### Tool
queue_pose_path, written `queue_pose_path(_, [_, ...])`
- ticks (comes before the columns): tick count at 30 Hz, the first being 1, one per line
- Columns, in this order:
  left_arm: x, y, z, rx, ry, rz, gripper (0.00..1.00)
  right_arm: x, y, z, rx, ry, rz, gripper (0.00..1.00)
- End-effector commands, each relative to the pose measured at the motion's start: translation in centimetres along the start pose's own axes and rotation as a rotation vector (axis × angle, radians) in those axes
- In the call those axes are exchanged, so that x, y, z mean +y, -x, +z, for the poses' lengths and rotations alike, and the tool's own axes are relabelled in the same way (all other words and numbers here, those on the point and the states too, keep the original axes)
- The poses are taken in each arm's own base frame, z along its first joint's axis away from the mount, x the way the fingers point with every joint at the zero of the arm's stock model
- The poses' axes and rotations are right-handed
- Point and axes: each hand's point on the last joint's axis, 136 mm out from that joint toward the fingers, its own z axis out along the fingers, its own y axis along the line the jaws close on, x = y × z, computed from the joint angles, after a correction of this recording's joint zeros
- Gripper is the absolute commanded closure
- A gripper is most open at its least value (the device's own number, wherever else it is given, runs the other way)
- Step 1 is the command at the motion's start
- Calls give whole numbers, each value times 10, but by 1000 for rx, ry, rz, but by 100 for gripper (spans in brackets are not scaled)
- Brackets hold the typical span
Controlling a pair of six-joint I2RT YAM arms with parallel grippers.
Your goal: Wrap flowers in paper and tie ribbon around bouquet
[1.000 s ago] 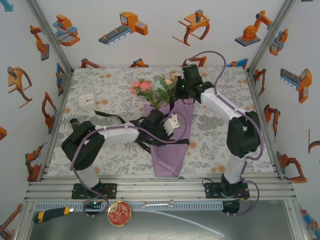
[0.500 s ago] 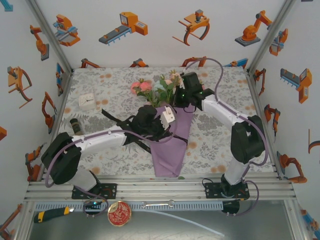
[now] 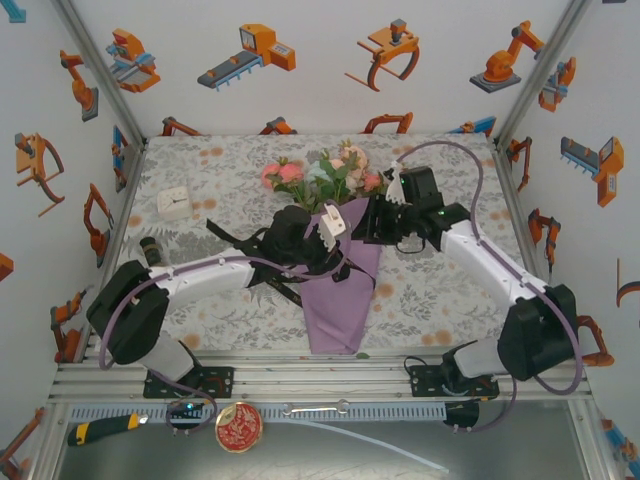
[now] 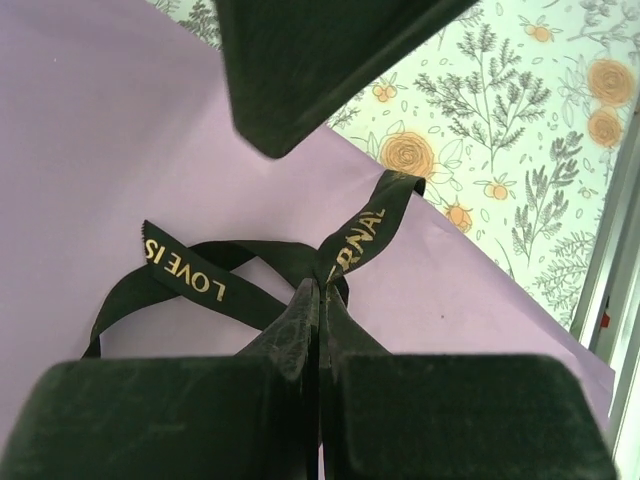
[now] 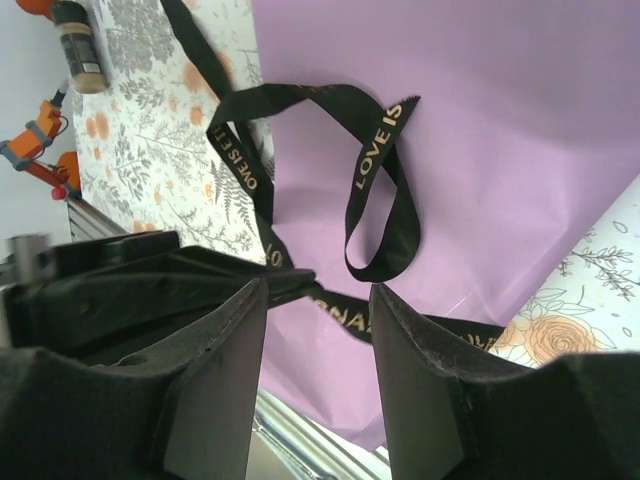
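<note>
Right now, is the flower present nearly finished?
Nearly. Done: the flowers sit wrapped in the purple paper cone. In hand: the left fingers pinch the black ribbon, which lies in loose loops on the paper; the right fingers are open beside it. Left: the loops look slack, so the knot probably needs pulling tight.

White walls (image 3: pixel 300 95) printed with orange robot cartoons enclose a floral tablecloth (image 3: pixel 230 160) and aluminium rails (image 3: pixel 330 378).
</note>
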Motion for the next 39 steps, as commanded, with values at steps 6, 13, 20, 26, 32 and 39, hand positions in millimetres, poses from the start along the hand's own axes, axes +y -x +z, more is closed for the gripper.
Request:
queue_pose_path(6, [60, 26, 16, -66, 214, -200, 100, 6, -34, -23, -200, 8, 12, 58])
queue_pose_path(13, [71, 22, 29, -79, 189, -299, 100, 28, -58, 7, -336, 127, -164, 51])
queue_pose_path(20, [69, 14, 33, -65, 161, -333, 100, 30, -54, 61, -315, 173, -264, 47])
queue_pose_path(26, [71, 13, 30, -69, 172, -340, 100, 17, -68, 90, -239, 172, -226, 61])
queue_pose_path(32, [77, 8, 28, -50, 201, -329, 100, 45, -55, 34, -346, 250, -240, 100])
queue_pose_path(39, [82, 10, 16, -79, 233, -325, 87, -12, -33, -74, -729, -9, -120, 100])
